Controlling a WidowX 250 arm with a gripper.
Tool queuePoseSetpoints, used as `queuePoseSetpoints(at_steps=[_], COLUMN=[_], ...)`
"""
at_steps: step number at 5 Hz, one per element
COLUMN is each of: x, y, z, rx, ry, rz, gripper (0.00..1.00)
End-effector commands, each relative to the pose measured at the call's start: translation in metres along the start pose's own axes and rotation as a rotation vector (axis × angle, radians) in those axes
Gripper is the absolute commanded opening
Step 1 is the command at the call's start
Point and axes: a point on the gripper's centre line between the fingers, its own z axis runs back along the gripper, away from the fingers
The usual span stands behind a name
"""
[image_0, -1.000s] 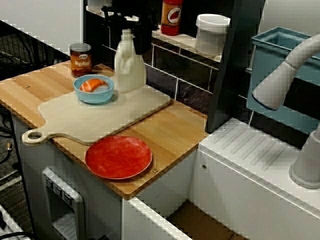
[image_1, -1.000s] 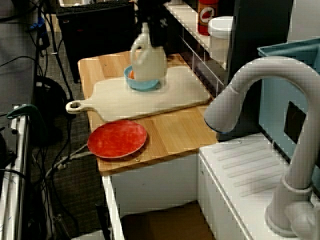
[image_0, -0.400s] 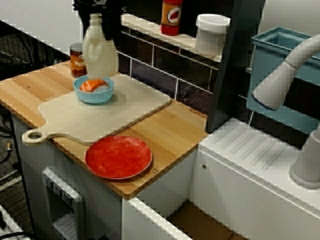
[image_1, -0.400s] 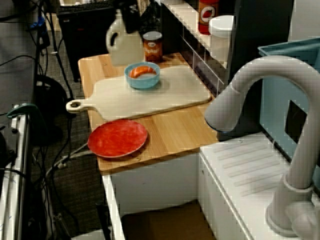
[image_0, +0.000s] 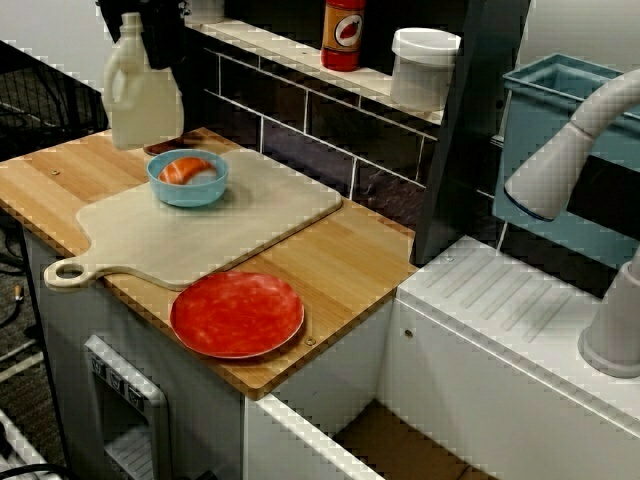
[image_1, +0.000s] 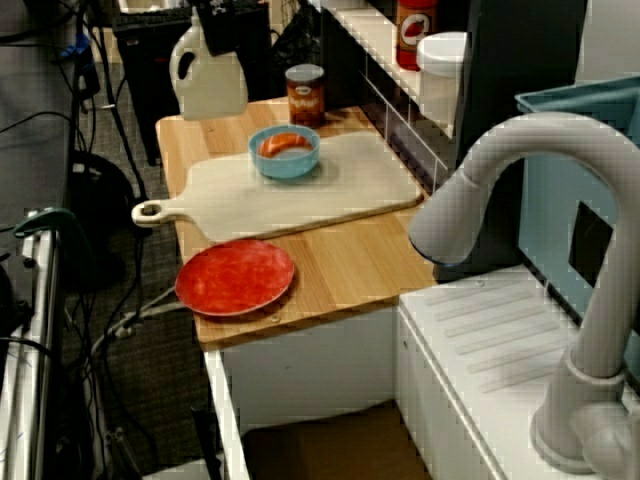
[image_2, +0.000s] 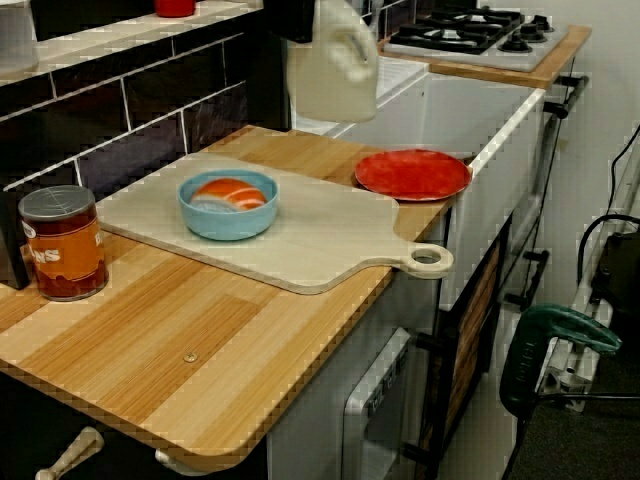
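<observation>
Claw (image_0: 148, 28), mostly cut off above, grips the white jug (image_0: 143, 100) by its top.

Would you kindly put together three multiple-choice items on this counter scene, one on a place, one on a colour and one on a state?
1. Where does the blue bowl stand?
A) on the cutting board
B) in the sink
C) on the stove

2. What colour is the plate?
A) green
B) red
C) white

3. How is the white jug?
A) lying on its side
B) standing in the bowl
C) held up off the counter by the tool

Answers:
1 A, the bowl rests on the board's pale surface.
2 B, the plate is plainly red in every view.
3 C, the tool grips the jug at its neck and its base hangs clear of the counter.
</observation>
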Motion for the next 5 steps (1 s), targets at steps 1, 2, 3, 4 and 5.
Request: queuePoseSetpoints(at_steps=[1, 2, 3, 4, 5], x=[0.01, 0.029, 0.039, 0.041, 0.043], y=[0.026, 0.05, 0.068, 0.09, 0.107], z=[0.004, -0.006, -0.015, -0.016, -0.019], rx=[0.099, 0.176, 0.217, 0.251, 0.268], ry=[-0.073, -0.117, -0.135, -0.158, -0.146], rz=[-0.025, 0.005, 0.011, 0.011, 0.022], gripper=[0.0, 0.0, 0.0, 0.0, 0.0])
